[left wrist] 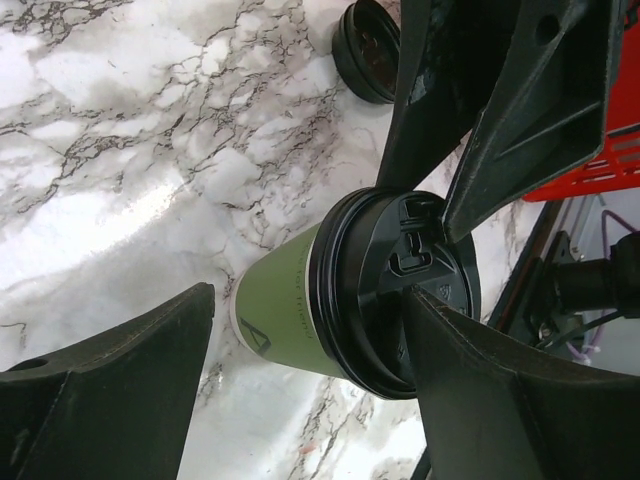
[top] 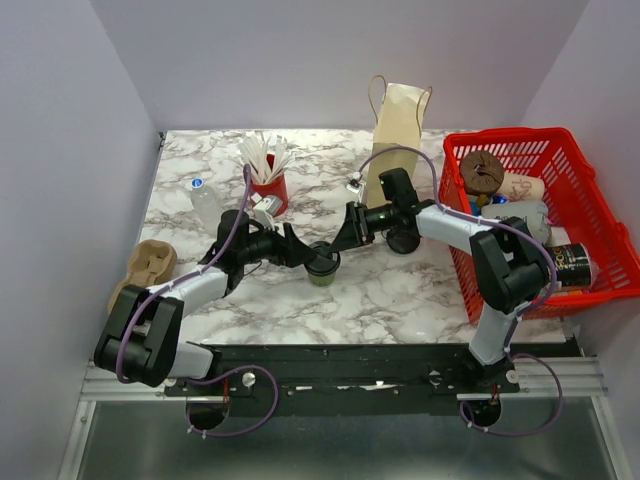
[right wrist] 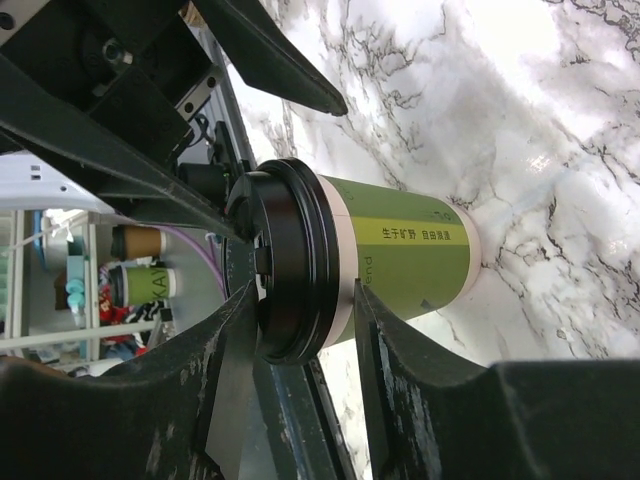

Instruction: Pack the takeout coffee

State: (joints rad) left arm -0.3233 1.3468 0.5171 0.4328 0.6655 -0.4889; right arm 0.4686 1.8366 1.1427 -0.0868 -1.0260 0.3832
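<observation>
Coffee stands upright on the tabletop near its middle, long axis vertical, with the black lid seated on top. Both claws meet at it from opposite sides. The left claw comes in low from the left and is spread wide with one finger beside the green wall. One finger touches the lid's edge and the other stands just clear, so it grips nothing. The right claw reaches in from the right at lid height, turned so that one finger lies over the lid's top and the other beside the pale band under the rim. Whether it is pinching or only bracketing the lid cannot be told. A loose disc lies just beside the right arm. The bag stands behind it at the far edge, nearer the right arm, so carrying the coffee there would likely fall to that side once a firm hold is made.
</observation>
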